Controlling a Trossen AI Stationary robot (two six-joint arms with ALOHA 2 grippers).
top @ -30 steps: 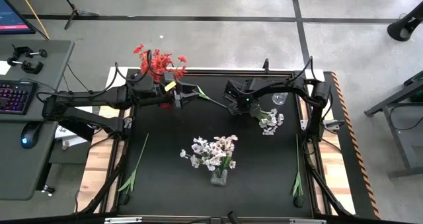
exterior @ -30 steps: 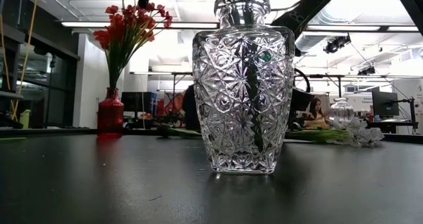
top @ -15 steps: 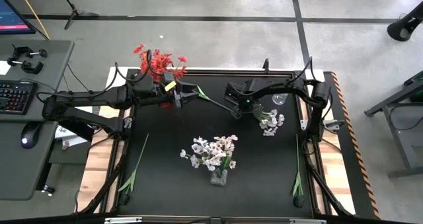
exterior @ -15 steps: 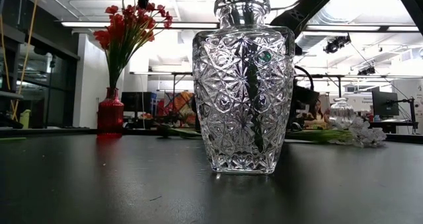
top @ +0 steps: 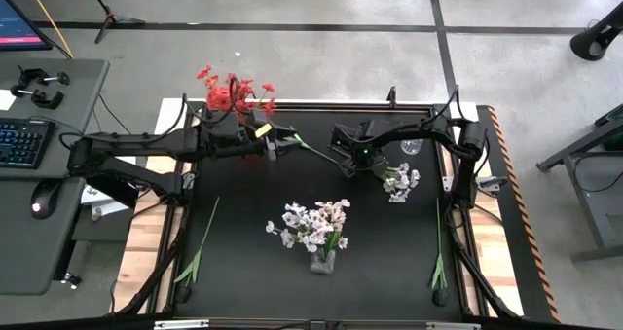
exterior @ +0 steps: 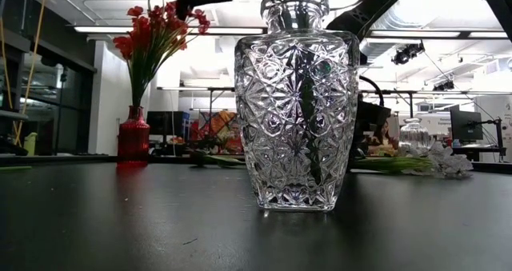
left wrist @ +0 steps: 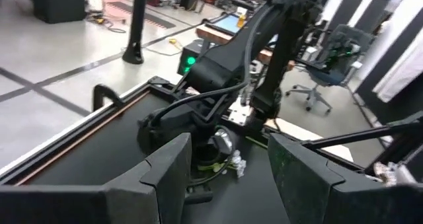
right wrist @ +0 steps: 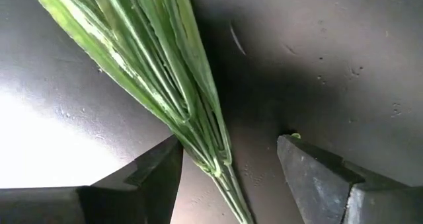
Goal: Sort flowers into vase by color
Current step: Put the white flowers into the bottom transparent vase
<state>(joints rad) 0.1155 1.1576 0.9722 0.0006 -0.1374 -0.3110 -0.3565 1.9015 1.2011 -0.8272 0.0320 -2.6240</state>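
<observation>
Right end effector (top: 343, 165) is sitting low over the tabletop (top: 389, 262) just above centre of the high view, fingers apart and straddling the green stem (right wrist: 188, 112) of a white flower (top: 397, 180) lying flat, blossoms trailing toward the right. Left end effector (top: 284, 147) is hovering close by at upper centre-left, fingers apart and holding nothing, beside the red flowers (top: 232, 91) standing in their vase. White bunch is already standing in the crystal vase (exterior: 298, 103) at centre. Risks, as I judge them: the thin leafy stem is slipping out or being pinched off-centre on closing; fingertips are scraping the mat; the two arms are working near enough to clash; the tall vase could tip during insertion.
</observation>
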